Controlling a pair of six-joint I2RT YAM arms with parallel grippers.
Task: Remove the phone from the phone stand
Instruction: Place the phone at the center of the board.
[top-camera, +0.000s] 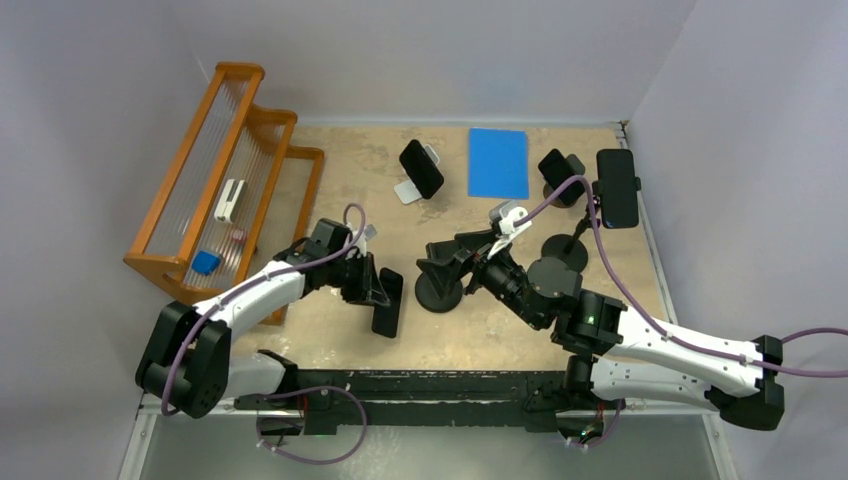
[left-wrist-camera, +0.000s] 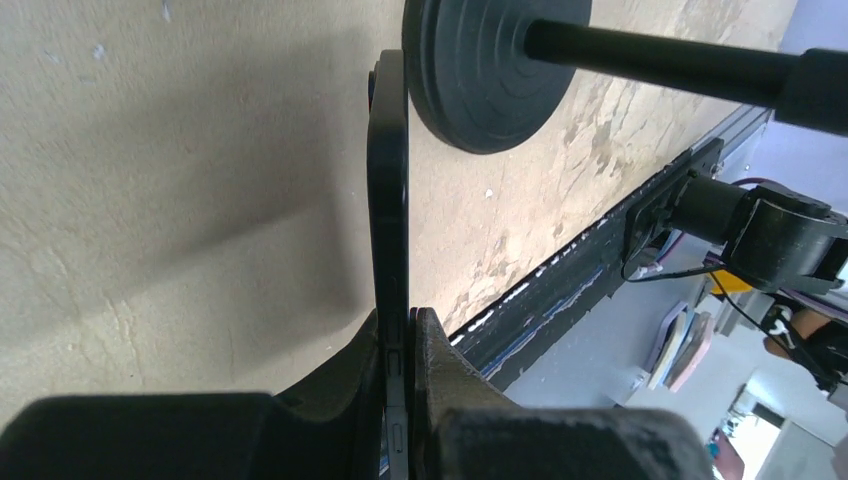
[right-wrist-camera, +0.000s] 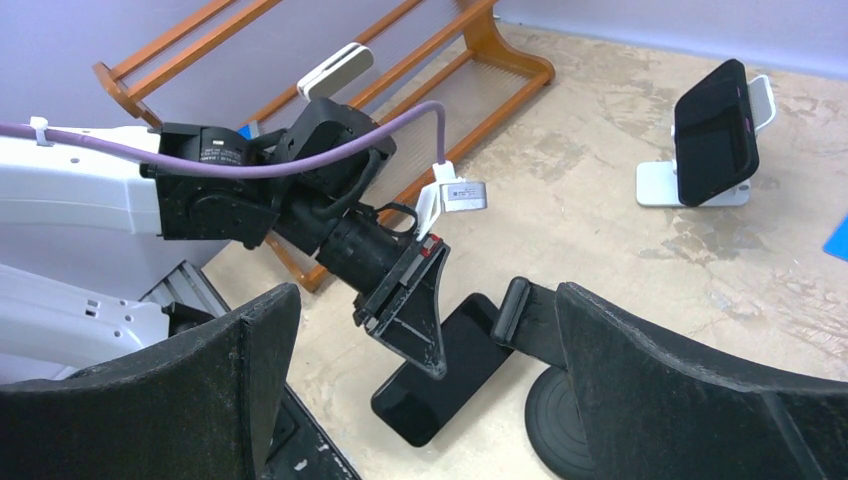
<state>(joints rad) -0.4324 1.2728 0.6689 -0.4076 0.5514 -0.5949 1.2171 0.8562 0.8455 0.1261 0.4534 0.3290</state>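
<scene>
Four phones and four stands were counted. One phone (top-camera: 388, 316) was pinched edge-on in the closed left jaws (far end down at the desk (top-camera: 345, 185)), just beside a black stand (top-camera: 440, 291) straddled by the wide-spread right jaws.

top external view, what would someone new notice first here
Most striking is the left gripper pinching a black phone at front middle, beside the round-based black stand that the open right gripper reaches over. Further back, a second phone leans on a white stand, and a third phone stands tall at the right edge. An orange wooden rack fills the left side.
</scene>
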